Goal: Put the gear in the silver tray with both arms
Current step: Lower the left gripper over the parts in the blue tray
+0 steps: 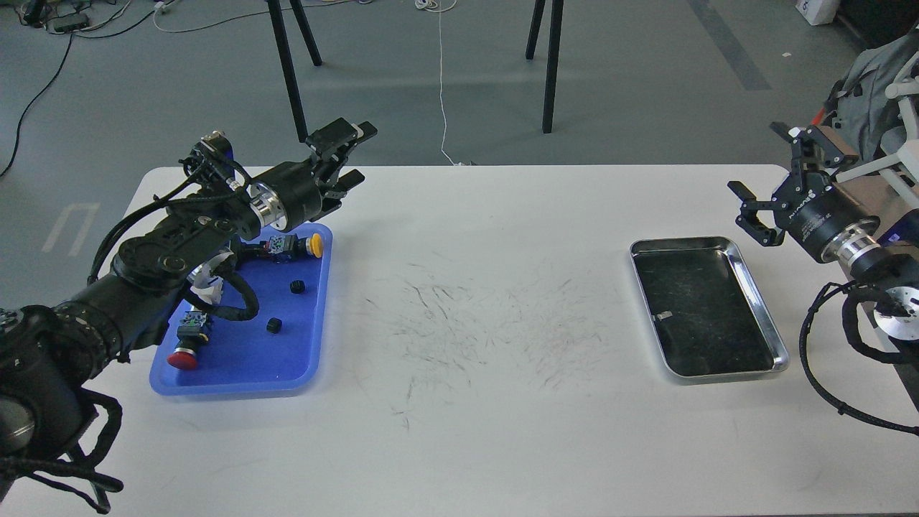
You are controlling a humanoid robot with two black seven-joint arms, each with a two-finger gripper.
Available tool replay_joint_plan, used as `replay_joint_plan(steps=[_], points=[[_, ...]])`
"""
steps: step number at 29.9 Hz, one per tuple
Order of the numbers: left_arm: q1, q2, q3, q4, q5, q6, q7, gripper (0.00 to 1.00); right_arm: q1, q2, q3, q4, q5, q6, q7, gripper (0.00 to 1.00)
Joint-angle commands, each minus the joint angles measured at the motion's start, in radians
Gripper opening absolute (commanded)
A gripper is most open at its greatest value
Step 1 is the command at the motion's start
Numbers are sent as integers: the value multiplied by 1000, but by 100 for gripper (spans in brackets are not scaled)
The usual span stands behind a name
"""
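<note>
Nothing done yet. Silver tray empty on the right of the bench. Two small black gears lying in the blue tray on the left. Left gripper spread, holding nothing, above the blue tray's far end. Right gripper spread beside the silver tray. Picking, passing and dropping all left.

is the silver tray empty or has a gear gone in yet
Empty: the silver tray shows only its dark scuffed floor, with no gear in it.
</note>
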Motion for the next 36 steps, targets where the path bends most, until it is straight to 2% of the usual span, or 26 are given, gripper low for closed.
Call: replay_joint_plan(steps=[1, 7, 16, 19, 23, 31, 36], points=[[-11, 5, 36, -3, 43, 0, 0, 100, 0, 0, 0, 1, 0, 0, 0, 98], [-55, 64, 126, -45, 201, 5, 0, 100, 2, -11, 0, 3, 0, 0, 0, 98], [-97, 217, 155, -215, 455, -17, 0, 100, 12, -26, 3, 7, 0, 0, 0, 98], [-98, 243, 203, -256, 512, -26, 0, 100, 14, -26, 5, 7, 0, 0, 0, 98], [-98, 249, 292, -264, 546, -24, 0, 100, 14, -26, 5, 4, 0, 0, 0, 98], [-91, 295, 313, -270, 560, -23, 0, 100, 14, -26, 5, 1, 0, 0, 0, 98], [-98, 337, 363, -324, 653, -17, 0, 100, 14, -26, 5, 1, 0, 0, 0, 98]])
